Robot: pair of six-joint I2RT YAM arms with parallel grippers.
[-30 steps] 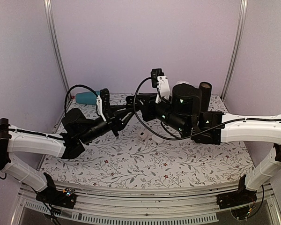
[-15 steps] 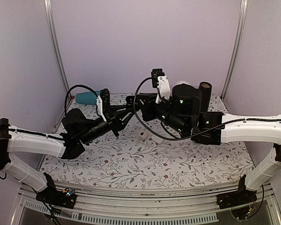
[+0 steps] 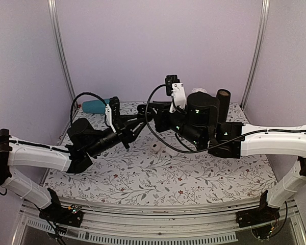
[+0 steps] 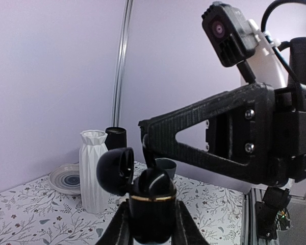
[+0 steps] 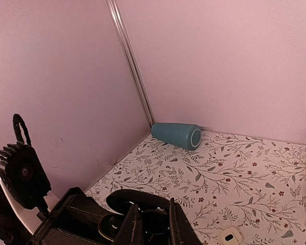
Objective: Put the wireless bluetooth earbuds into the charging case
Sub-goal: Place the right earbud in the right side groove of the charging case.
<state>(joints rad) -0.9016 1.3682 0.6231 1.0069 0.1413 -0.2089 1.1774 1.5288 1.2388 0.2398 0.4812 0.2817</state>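
Note:
My left gripper (image 4: 152, 227) is shut on the black charging case (image 4: 152, 212) and holds it upright in the air, with the lid (image 4: 113, 171) swung open to the left. A glossy black earbud (image 4: 156, 181) sits at the case's open top. My right gripper (image 5: 155, 224) reaches in from the right and is shut on this earbud (image 5: 156, 228), right over the case's gold-rimmed opening (image 5: 110, 226). In the top view the two grippers meet above the middle back of the table (image 3: 142, 116). No second earbud shows.
A white ribbed vase (image 4: 94, 171), a black cup (image 4: 116, 138), a plate (image 4: 65, 178) and a grey cup (image 4: 167, 166) stand at the back right. A teal cup (image 5: 176, 135) lies in the back left corner. A small white case (image 5: 229, 236) lies on the floral cloth.

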